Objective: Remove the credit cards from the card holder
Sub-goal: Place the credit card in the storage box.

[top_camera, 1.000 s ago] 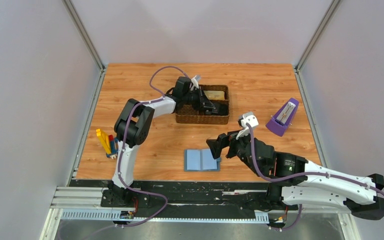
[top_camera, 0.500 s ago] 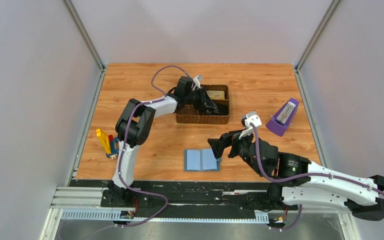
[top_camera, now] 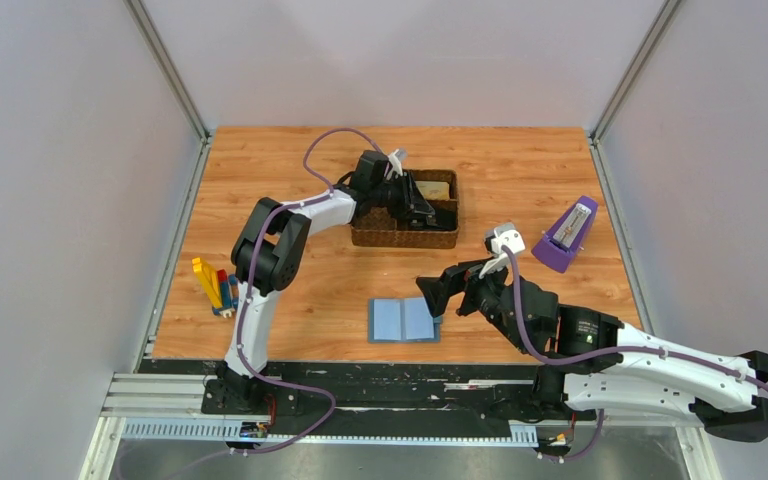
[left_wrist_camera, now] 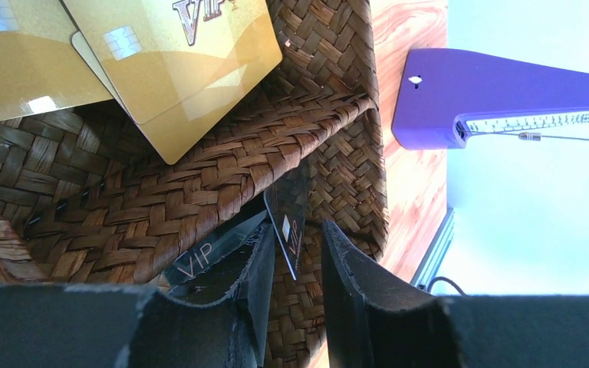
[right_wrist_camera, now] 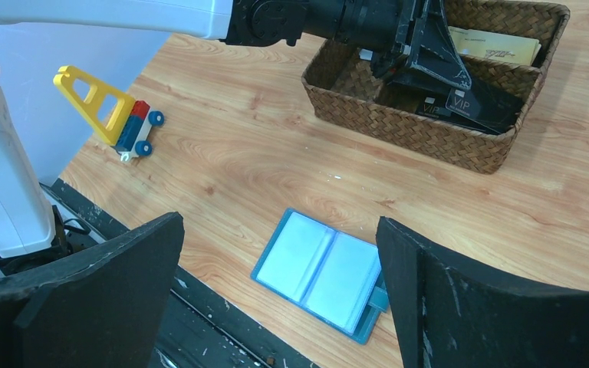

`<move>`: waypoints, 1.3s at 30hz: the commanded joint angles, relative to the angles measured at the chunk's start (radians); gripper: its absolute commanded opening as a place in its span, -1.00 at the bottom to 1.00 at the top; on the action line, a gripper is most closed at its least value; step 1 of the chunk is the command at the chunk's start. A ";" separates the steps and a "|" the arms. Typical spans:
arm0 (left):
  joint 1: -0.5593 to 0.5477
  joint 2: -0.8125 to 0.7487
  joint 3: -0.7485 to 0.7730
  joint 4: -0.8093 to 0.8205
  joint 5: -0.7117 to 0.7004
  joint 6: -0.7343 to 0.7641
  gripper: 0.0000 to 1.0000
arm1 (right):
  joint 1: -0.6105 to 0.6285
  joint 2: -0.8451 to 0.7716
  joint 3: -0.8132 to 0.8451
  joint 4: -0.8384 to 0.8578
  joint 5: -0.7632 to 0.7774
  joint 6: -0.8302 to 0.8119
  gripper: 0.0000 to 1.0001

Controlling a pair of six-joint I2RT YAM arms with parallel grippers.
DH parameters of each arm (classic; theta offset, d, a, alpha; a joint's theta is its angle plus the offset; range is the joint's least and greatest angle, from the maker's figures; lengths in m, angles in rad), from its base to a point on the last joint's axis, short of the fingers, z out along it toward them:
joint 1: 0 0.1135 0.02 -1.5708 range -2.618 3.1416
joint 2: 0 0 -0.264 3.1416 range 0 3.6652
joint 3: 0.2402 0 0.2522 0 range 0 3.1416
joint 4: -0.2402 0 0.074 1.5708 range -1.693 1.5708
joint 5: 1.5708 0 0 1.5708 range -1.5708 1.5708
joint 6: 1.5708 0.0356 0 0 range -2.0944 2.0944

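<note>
The card holder [top_camera: 404, 320] lies open on the table, its light blue inside facing up [right_wrist_camera: 322, 272]. My right gripper [right_wrist_camera: 280, 221] hovers above it, open wide, with nothing between its fingers [top_camera: 440, 295]. My left gripper [top_camera: 415, 208] reaches into the brown woven basket [left_wrist_camera: 199, 184]. Its jaws stand apart around the edge of a black credit card [left_wrist_camera: 290, 218], with a gap on the right side [left_wrist_camera: 297, 230]. A second black card [left_wrist_camera: 207, 257] lies beside it. Three gold credit cards [left_wrist_camera: 176, 69] rest in the neighbouring compartment.
A purple metronome [top_camera: 565, 235] stands at the right, past the basket [top_camera: 400, 238]. Yellow, red and blue toy blocks [top_camera: 213, 285] lie at the left edge. Grey walls close in both sides and the back.
My left gripper's jaws have parted inside the basket, loosening on the black card. The right arm has drifted slightly to the right above the card holder.
</note>
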 commanded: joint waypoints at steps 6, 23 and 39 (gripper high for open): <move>0.002 -0.020 0.044 -0.032 -0.031 0.046 -0.25 | -0.004 -0.014 0.009 0.019 0.008 0.009 1.00; 0.002 -0.035 0.066 -0.073 -0.045 0.069 -0.20 | -0.004 -0.004 0.009 0.020 0.008 0.005 1.00; 0.002 -0.058 0.066 -0.126 -0.071 0.079 -0.12 | -0.003 -0.004 0.013 0.021 0.014 0.003 1.00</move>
